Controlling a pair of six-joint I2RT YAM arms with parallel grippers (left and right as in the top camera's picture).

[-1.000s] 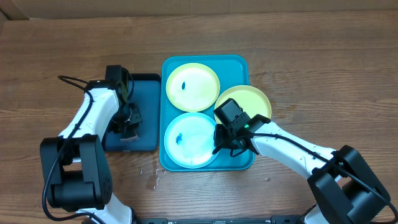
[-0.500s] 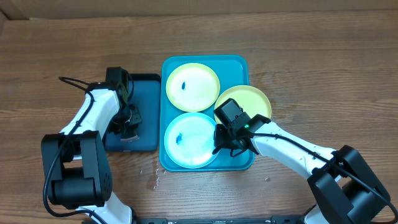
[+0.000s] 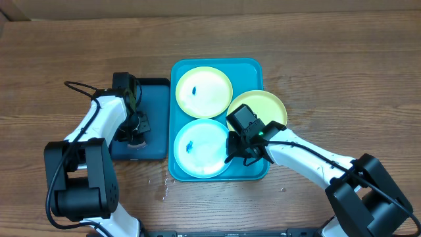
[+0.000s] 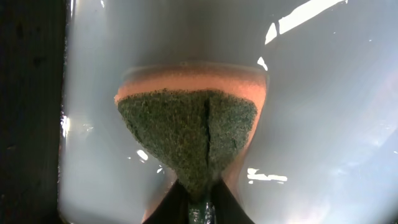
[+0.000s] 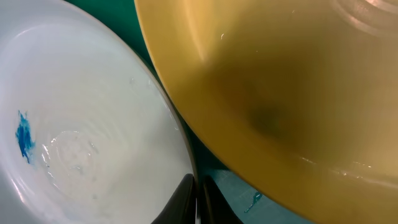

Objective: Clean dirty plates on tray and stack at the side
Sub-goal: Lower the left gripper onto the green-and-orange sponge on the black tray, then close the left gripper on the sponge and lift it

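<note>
The turquoise tray lies mid-table and holds two plates, each with a blue smudge: one at the back and one at the front. A third plate rests tilted over the tray's right rim. My right gripper is shut on the front plate's right rim; the right wrist view shows the jaws pinching that rim, with the front plate, the third plate and the tray floor. My left gripper is shut on a green-and-orange sponge over the navy tray.
A dark navy tray lies against the turquoise tray's left side, under my left arm. A few water drops sit on the wooden table in front of it. A cardboard edge runs along the table's back.
</note>
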